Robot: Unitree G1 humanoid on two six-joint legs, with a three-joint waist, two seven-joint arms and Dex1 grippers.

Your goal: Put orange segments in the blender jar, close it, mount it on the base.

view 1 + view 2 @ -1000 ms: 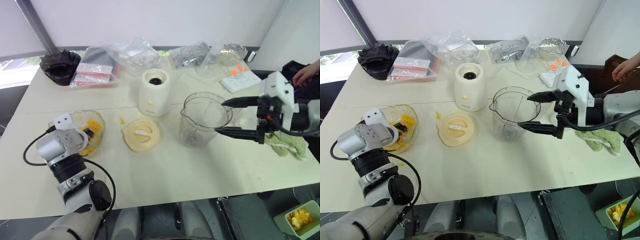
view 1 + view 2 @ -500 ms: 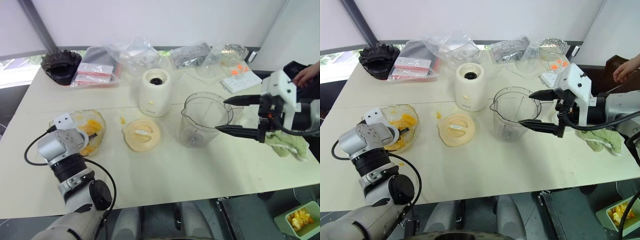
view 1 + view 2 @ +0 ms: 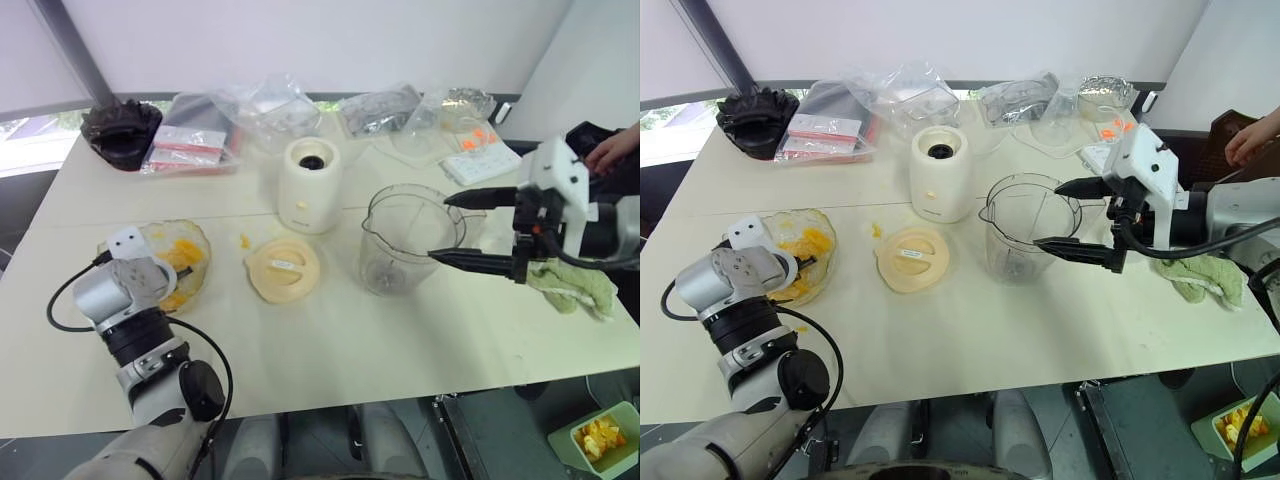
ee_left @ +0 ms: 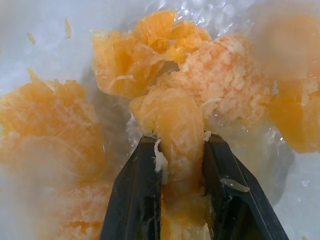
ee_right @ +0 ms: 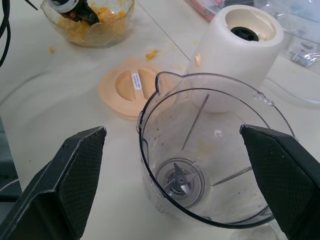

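Right now the left gripper (image 4: 177, 165) is down inside the shallow glass bowl (image 3: 195, 262), its two black fingers (image 4: 134, 195) pinched narrow on one of the orange segments (image 4: 172, 125); soft pulp bulges out between the pads and more chunks lie heaped around it in the bowl. Taking the blender jar (image 3: 410, 240) as the landmark: it stands upright and lidless on the table (image 3: 330, 340), its blades bare at the bottom and no fruit inside as far as I can see. The base (image 3: 308, 185) stands just behind the jar on its left, the flat cream lid (image 3: 283, 268) lies beside the jar on its left, and the bowl sits well apart, further left past the lid. The right gripper (image 3: 1070, 215) waits with its fingers spread wide on either side of the jar's right rim, not touching it. The risk, as I judge it, lies in the carry: the segment is wet and squashed, so it could slip or tear free on the way over the lid and land on the table. The raised right gripper also crowds the jar's mouth, so the arriving arm could bump it or tip the jar.
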